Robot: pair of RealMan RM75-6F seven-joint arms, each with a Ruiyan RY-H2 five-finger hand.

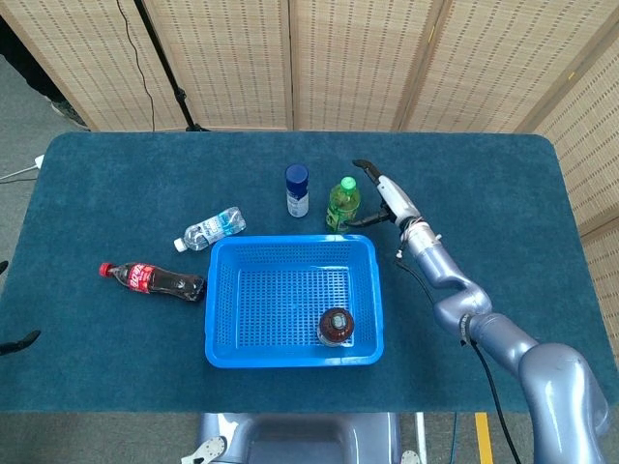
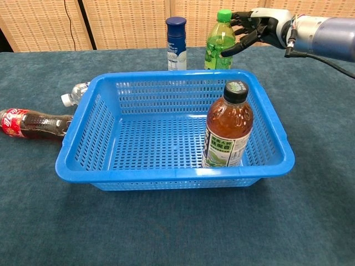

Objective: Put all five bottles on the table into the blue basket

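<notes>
The upright green plastic bottle with a green cap stands just behind the blue basket's far rim, immediately left of the right hand, whose spread fingers hold nothing

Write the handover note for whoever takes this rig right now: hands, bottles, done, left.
Right robot hand: fingers spread beside the green plastic bottle, holding nothing. Whether it touches the bottle is unclear.
Left robot hand: only a dark tip at the head view's left edge; state unclear.
Done: brown tea bottle stands upright in the blue plastic basket.
Left: green bottle and blue-capped white bottle upright behind the basket; clear water bottle and red-labelled cola bottle lying on the table to its left.
</notes>
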